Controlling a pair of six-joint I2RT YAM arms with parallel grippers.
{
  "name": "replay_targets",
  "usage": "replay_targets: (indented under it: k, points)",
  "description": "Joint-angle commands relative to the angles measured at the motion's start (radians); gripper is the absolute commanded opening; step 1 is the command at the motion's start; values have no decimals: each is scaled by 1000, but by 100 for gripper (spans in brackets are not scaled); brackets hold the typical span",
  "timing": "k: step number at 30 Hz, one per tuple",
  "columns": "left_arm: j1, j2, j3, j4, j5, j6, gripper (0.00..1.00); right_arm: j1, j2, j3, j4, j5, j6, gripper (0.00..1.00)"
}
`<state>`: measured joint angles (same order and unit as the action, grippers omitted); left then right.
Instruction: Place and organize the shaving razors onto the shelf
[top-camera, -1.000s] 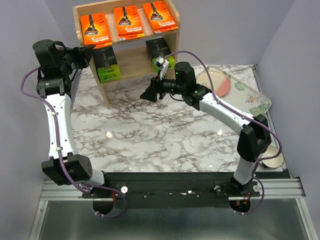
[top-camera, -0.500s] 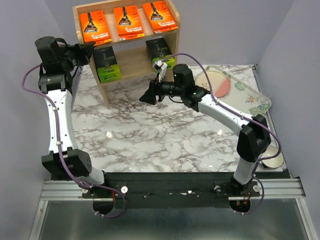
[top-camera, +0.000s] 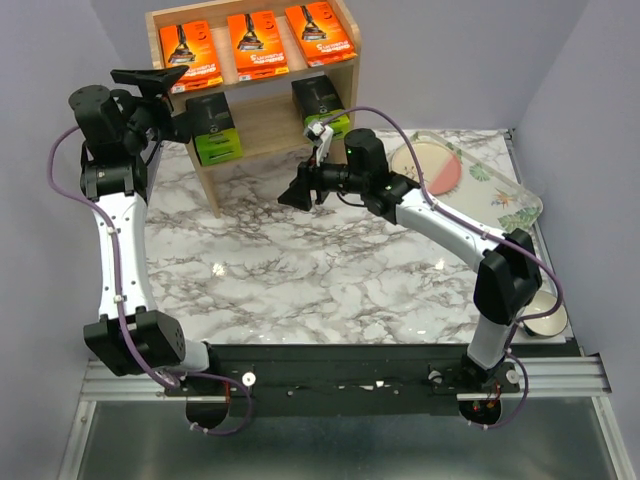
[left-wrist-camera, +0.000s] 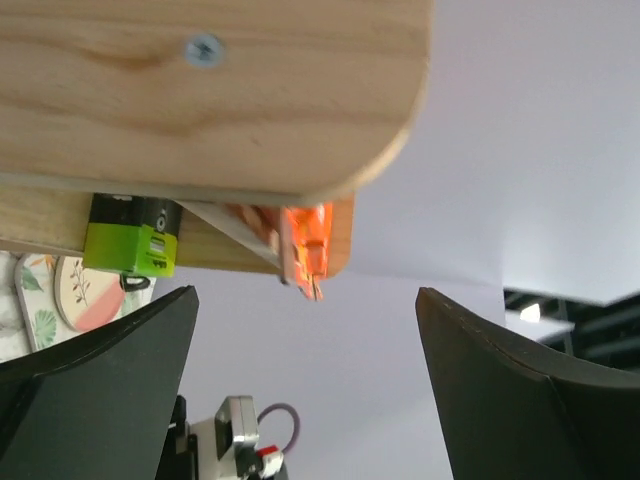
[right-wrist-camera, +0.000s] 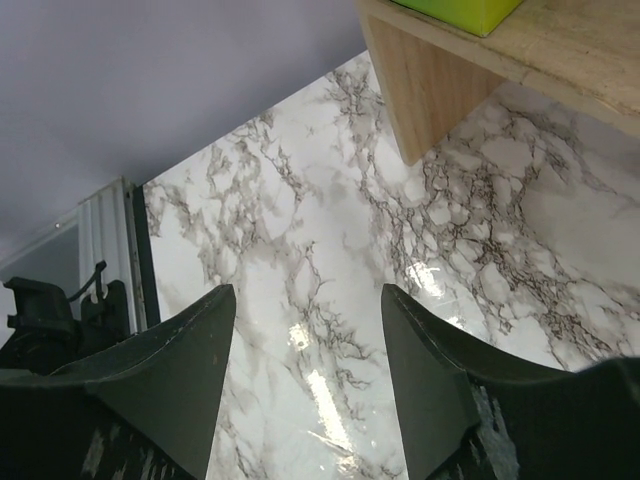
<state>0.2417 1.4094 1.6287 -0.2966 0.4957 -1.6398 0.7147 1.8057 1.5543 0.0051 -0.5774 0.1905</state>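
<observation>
The wooden shelf (top-camera: 268, 125) stands at the back of the marble table. Three orange shaving razor packs (top-camera: 257, 45) lie on its top tier. Two dark packs with lime-green ends (top-camera: 213, 130) (top-camera: 320, 103) sit on the lower tier. My left gripper (top-camera: 165, 98) hovers open and empty beside the shelf's left side panel (left-wrist-camera: 200, 90). In the left wrist view a green-ended pack (left-wrist-camera: 130, 245) and an orange pack's edge (left-wrist-camera: 305, 245) show past that panel. My right gripper (top-camera: 295, 192) is open and empty above the table in front of the shelf, with its fingers (right-wrist-camera: 170, 380) over bare marble.
A floral tray (top-camera: 505, 195) with a pink plate (top-camera: 437, 165) lies at the back right. A small round dish (top-camera: 545, 315) sits by the right arm's base. Grey walls close in on the left, back and right. The shelf leg (right-wrist-camera: 430, 90) stands near my right gripper.
My left gripper has gone from shut to wide open beside the shelf's left side. The right gripper has drifted slightly left and opened a little more.
</observation>
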Motion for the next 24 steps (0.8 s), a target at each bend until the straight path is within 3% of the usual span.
replay_targets:
  k: [1, 3, 7, 8, 9, 12, 19, 21, 24]
  points:
    - [-13, -79, -61, 244, 202, 124, 99, 9, -42, -20, -2, 44, -49, 72]
    - [-15, -125, -130, 290, 283, 227, 99, 8, -57, -31, -40, 51, -78, 75]
    - [-18, -286, -314, 353, 360, 565, 99, 9, -137, -72, -88, 141, -118, 94]
    - [-24, -358, -340, 300, 350, 653, 99, 9, -184, -95, -86, 205, -115, 100]
    - [-33, -390, -384, 248, 296, 861, 99, 9, -201, -115, -121, 241, -108, 100]
    - [-70, -495, -491, 130, 131, 1129, 99, 9, -276, -144, -241, 382, -86, 100]
    - [-88, -564, -699, 123, -192, 1405, 99, 9, -457, -183, -468, 505, -119, 100]
    - [-88, -550, -710, 122, -206, 1419, 99, 9, -483, -146, -555, 518, -115, 100]
    - [-90, -520, -698, 109, -178, 1431, 99, 9, -555, -158, -545, 524, -112, 100]
